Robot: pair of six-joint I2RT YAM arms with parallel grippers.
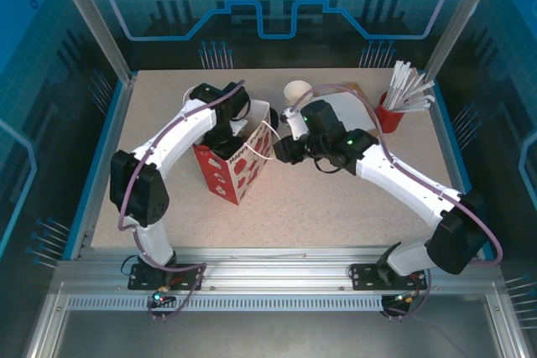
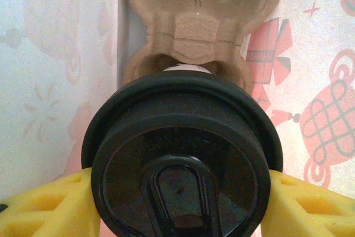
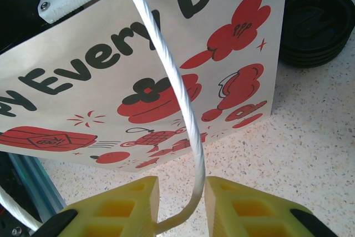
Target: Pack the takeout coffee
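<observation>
Coffee (image 2: 183, 154) hangs inside bag (image 1: 239, 165), over cardboard carrier (image 2: 194, 20); my left gripper (image 2: 180, 203) clamps below lid. Thin cup, light squeeze. My right gripper (image 3: 180, 203) pinches cord handle (image 3: 177, 92), near bench middle.

The top camera looks down from behind the arms over the whole desk (image 1: 336, 199). Both wrist cameras sit close, sharing the printed paper bag (image 1: 239, 165) (image 2: 327, 81) (image 3: 138, 65).

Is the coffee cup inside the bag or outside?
Inside. The lidded coffee cup sits between the bag's printed inner walls, above a cardboard cup tray, held by the left gripper.
</observation>
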